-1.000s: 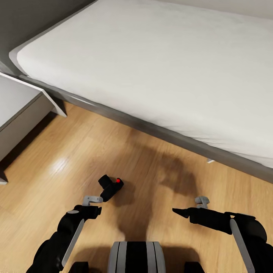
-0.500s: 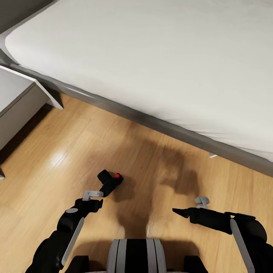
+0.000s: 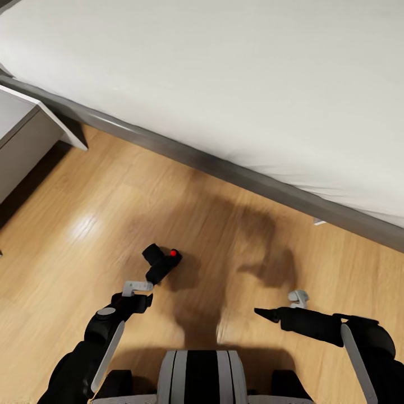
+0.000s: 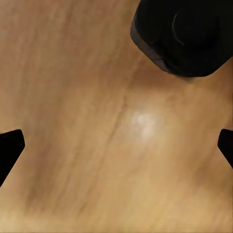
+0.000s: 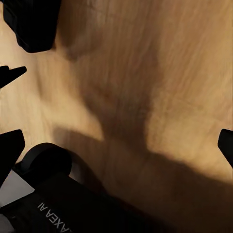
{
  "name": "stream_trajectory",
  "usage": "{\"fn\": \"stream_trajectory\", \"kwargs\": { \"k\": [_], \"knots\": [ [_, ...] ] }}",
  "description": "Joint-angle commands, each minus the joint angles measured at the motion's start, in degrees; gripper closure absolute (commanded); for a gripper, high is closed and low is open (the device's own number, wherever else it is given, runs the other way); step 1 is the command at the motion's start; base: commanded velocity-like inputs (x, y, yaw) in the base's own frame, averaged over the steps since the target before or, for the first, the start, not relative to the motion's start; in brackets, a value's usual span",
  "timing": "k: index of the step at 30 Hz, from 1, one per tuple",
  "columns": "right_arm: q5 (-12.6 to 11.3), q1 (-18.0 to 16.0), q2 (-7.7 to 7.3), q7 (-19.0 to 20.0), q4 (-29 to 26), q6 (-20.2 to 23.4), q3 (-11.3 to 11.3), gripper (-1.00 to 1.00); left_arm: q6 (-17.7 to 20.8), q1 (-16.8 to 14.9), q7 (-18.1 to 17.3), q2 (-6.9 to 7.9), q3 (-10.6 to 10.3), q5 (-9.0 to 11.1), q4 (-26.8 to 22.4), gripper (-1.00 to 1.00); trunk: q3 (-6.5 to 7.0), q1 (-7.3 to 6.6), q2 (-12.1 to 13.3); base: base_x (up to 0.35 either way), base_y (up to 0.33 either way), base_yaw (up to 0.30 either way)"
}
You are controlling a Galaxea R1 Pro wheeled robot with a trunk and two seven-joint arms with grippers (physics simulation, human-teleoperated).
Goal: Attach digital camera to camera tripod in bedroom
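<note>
The digital camera (image 3: 162,264), small and black with a red button, lies on the light wood floor (image 3: 84,224) of the bedroom. My left gripper (image 3: 145,290) hovers just short of it, open with nothing between its fingers. In the left wrist view the digital camera (image 4: 187,34) sits beyond and to one side of the wide-spread left gripper (image 4: 116,145). My right gripper (image 3: 262,313) is open and empty, low over the floor and pointing toward the left arm. The right wrist view has the digital camera (image 5: 30,23) at its corner. The camera tripod is out of view.
A grey-framed bed (image 3: 224,168) with a white mattress (image 3: 252,84) runs across the far side, one foot (image 3: 320,221) on the floor. A grey nightstand (image 3: 25,134) stands at the left. My own base (image 3: 202,376) sits at the near edge.
The whole head view has shifted: bed, nightstand and floor slid toward the picture's top and the bed looks nearer. The digital camera stayed put on the floor. Both grippers stay open.
</note>
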Motion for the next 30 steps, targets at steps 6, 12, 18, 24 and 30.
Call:
{"fn": "stream_trajectory", "kwargs": {
  "k": [6,12,18,24,30],
  "knots": [
    [-0.3,0.0,-0.52,8.7,-0.1,0.4,-0.3,-1.00,0.3,0.0,0.5,0.05,-0.2,0.3,-0.1,-1.00,-1.36,0.14,-0.1,0.000,0.000,0.000],
    [-0.2,0.0,-2.34,17.9,-0.1,0.4,-1.3,-1.00,0.2,0.0,0.5,0.05,-0.1,0.3,-0.1,-1.00,-2.69,0.30,-0.2,0.000,0.000,0.000],
    [-0.2,0.0,-3.28,21.3,0.0,0.4,-2.5,-1.00,0.2,0.0,0.5,0.05,-0.1,0.3,-0.1,-1.00,-4.02,0.45,-0.3,0.000,0.000,0.000],
    [0.5,0.0,-3.49,22.1,0.1,0.4,-3.4,-1.00,-0.4,-0.7,-0.2,-0.03,-0.4,-0.3,0.6,-1.00,-4.90,0.56,-0.3,0.000,0.000,0.000],
    [0.6,0.0,-3.23,21.8,0.1,0.4,-4.7,-1.00,-0.6,-2.6,-2.1,0.31,-0.5,-2.3,1.8,-1.00,-4.90,0.56,-0.3,0.000,0.000,0.000]
  ]
}}
